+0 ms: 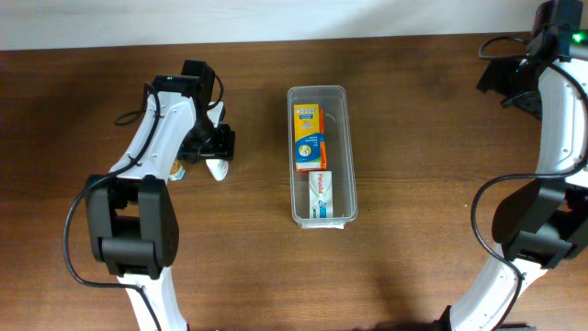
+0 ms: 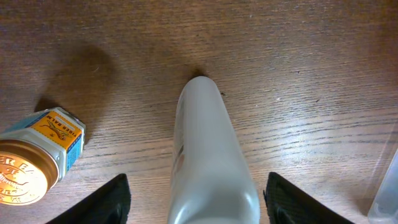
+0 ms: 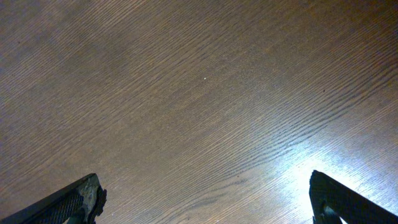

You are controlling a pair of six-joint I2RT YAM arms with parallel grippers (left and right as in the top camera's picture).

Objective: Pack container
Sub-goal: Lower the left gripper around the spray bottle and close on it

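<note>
At the left gripper [image 2: 200,198]: partly open, black fingers [image 2: 115,202] astride a smooth white plastic bottle [image 2: 208,155] lying on its side. A sliver of gap at each flank, nothing pinched yet. Judged as the pick of that bottle.

To do it well:
- Centre over the thick body, not the tapered tip.
- Close evenly so as not to roll it.
- Squeeze gently, given so slick and round a surface.
- Lift straight up before travelling.

Just beside the bottle, on the side away from the container: a small jar with a gold metal lid and an orange-and-blue label [image 2: 37,165]. Avoid nudging it.

Further out, at the table's middle: the long clear plastic container [image 1: 290,156], well apart from the bottle. Inside, an orange-and-yellow cardboard box [image 1: 309,138] at its far end and a white box with blue and red print [image 1: 320,195] at its near end. Probably best to aim for the free strip along the container's right wall, bottle lengthways.

Well off to the container's right: right gripper [image 3: 205,208], spread wide over bare brown wooden table [image 3: 199,93], holding nothing.
</note>
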